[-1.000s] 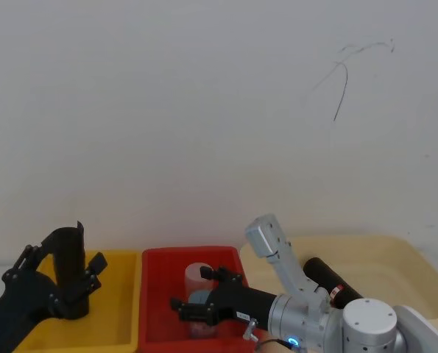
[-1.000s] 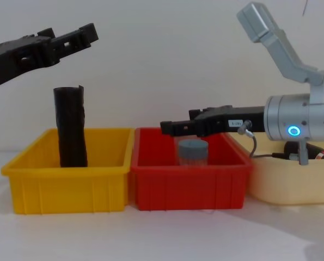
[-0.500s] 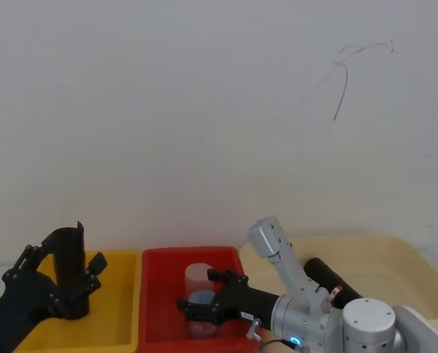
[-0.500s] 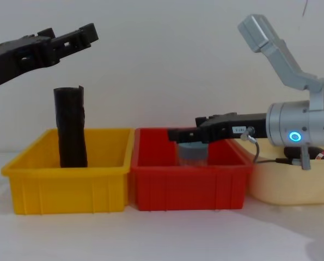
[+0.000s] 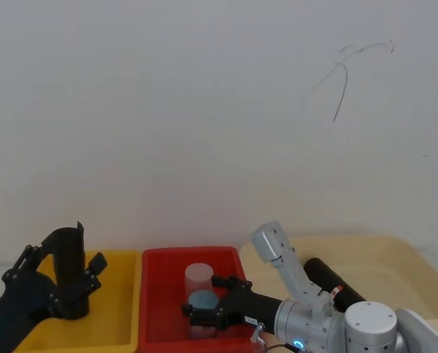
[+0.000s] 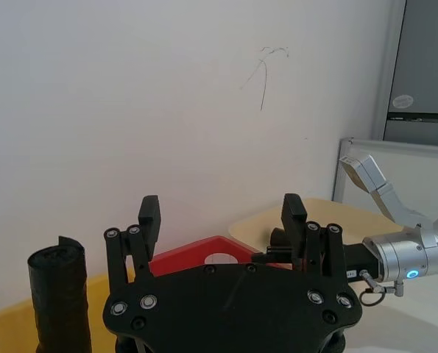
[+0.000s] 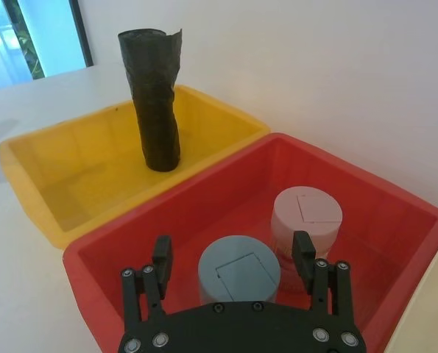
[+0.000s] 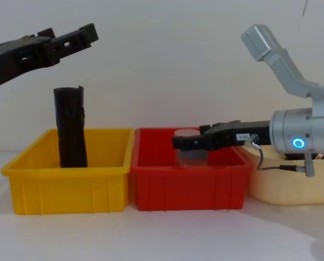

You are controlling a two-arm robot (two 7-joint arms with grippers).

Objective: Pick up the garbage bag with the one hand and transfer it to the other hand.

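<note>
Your right gripper point(image 8: 178, 144), cyan ring lit, sits low over the red bin point(image 8: 189, 187) at centre frame in the chest view. Its fingers are spread wide either side of the grey-capped jar point(image 7: 239, 268) and grip nothing; a white-capped jar point(image 7: 307, 217) stands just beside.

Black cylinder point(image 5: 333, 287): lying in the beige tray point(image 5: 395, 261), lower right of the head view, label showing, untouched.

Your left gripper point(image 8: 88, 33) hangs at upper left, fingers spread and empty, above the garbage bag, the unlabelled black roll point(image 8: 70, 126) standing upright in the yellow bin point(image 8: 69, 187).
</note>
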